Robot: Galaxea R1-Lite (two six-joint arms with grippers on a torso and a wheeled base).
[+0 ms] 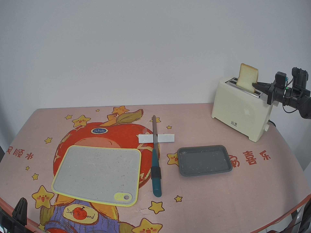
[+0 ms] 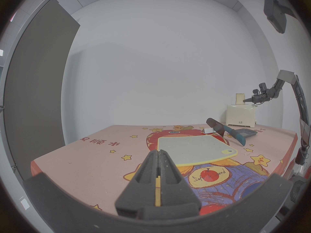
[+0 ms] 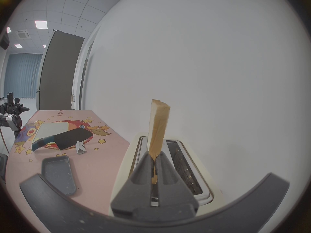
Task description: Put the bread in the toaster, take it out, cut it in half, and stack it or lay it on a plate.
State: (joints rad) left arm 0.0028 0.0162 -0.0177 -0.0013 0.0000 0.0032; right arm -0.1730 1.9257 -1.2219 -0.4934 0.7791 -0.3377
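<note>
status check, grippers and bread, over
Left gripper shut, low over near table edge. Right gripper shut on bread, standing high out of toaster slot. Nothing above toaster blocking.

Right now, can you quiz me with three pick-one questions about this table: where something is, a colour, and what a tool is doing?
1. Where is the bread? A in a bowl; B in the toaster; C on the floor.
2. What colour is the plate? A grey; B red; C yellow.
3. The right tool is: A wide open; B shut on the bread; C shut on nothing.
Answers: 1 B, the bread stands up out of the toaster. 2 A, the plate looks dark grey. 3 B, the tool pinches the bread's lower edge.
</note>
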